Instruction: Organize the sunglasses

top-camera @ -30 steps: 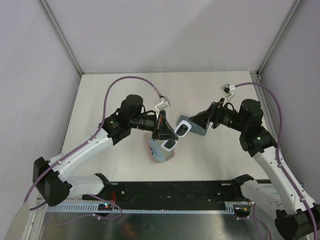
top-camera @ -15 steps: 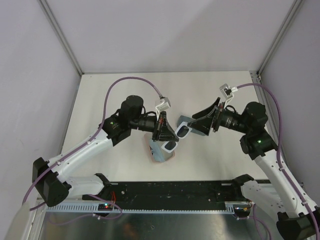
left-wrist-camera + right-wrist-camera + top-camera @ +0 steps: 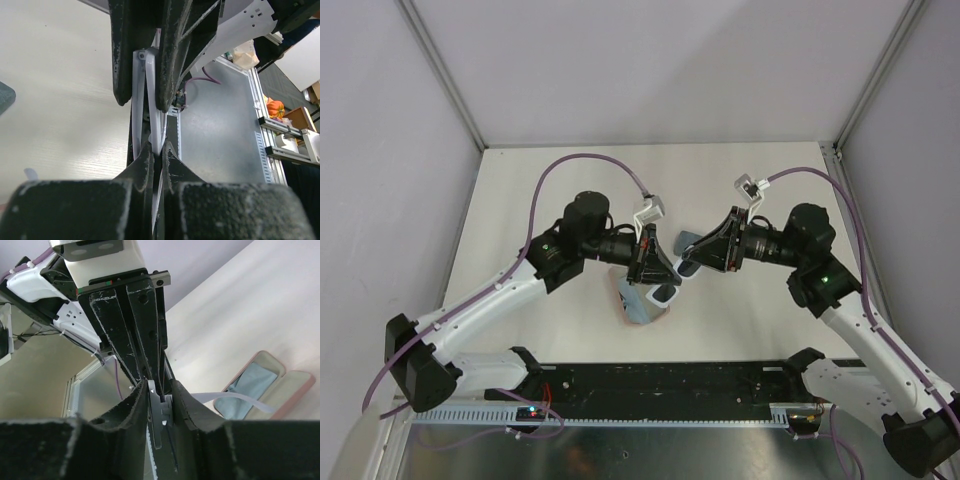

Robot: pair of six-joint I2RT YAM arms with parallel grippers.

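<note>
White-framed sunglasses hang in the air high above the open pink case. The left gripper and the right gripper both pinch them, with narrow jaws.

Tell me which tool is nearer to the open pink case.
Left. The left tool hangs above the far end of the pink case, shut on the white sunglasses; the right tool grips them too, further to the right.
</note>
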